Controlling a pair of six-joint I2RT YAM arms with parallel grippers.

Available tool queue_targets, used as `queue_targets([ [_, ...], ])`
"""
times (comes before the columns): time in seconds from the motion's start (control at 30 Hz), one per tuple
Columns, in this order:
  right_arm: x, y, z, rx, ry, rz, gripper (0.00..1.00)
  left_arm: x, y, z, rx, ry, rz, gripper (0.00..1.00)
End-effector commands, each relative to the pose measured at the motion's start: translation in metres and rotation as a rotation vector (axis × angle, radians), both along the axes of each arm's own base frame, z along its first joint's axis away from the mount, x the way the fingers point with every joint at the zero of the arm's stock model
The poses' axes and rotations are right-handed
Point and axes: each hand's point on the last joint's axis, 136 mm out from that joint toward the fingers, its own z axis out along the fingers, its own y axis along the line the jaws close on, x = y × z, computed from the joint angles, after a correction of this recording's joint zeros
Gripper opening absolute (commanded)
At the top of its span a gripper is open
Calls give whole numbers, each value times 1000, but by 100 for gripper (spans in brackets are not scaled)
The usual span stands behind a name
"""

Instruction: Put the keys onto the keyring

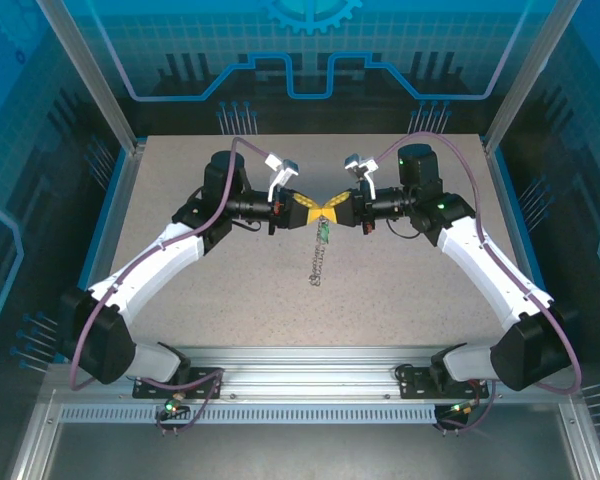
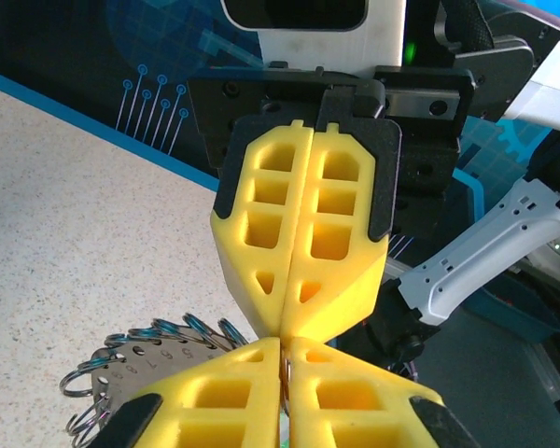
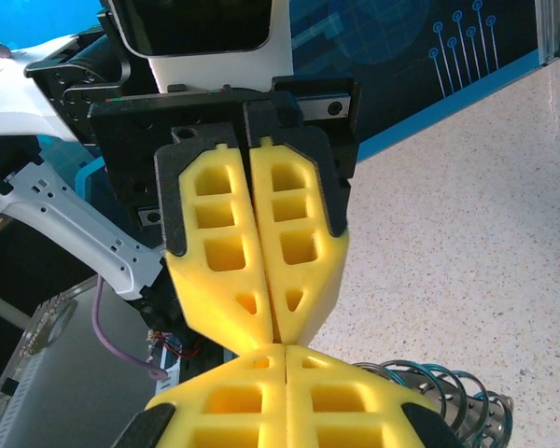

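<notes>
Mid-frame, the left claw (image 1: 315,207) and right claw (image 1: 337,207) met tip to tip, both pressed together, perhaps pinching the keyring (image 1: 317,262) trailing down-frame, the green-tagged key (image 1: 325,232) at its top.

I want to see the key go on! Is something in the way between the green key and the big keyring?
Nothing visible is. The left gripper and right gripper meet tip to tip, jaws shut, and the key with its green tag sits right at the top end of the keyring.

Bright, even overhead light casts soft shadows on the table (image 1: 230,290); wrist-view backgrounds are slightly blurred.
</notes>
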Motion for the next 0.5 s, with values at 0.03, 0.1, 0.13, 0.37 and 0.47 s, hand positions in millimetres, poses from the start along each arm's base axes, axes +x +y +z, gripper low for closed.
queue_targets([
  [0.03, -3, 6, 10, 20, -28, 30, 0, -4, -2, 12, -33, -26, -48, 5],
  [0.1, -1, 6, 10, 20, -29, 24, 0, -6, -2, 11, -34, -24, -57, 1],
  [0.13, 0, 6, 10, 20, -28, 20, 0, -8, -2, 11, -34, -23, -65, 0],
  [0.37, 5, 7, 13, 23, -30, -4, 0, -12, -2, 9, -48, -18, -76, 0],
  [0.47, 8, 5, 15, 24, -29, -30, 8, -8, -1, 11, -61, -21, -49, 0],
])
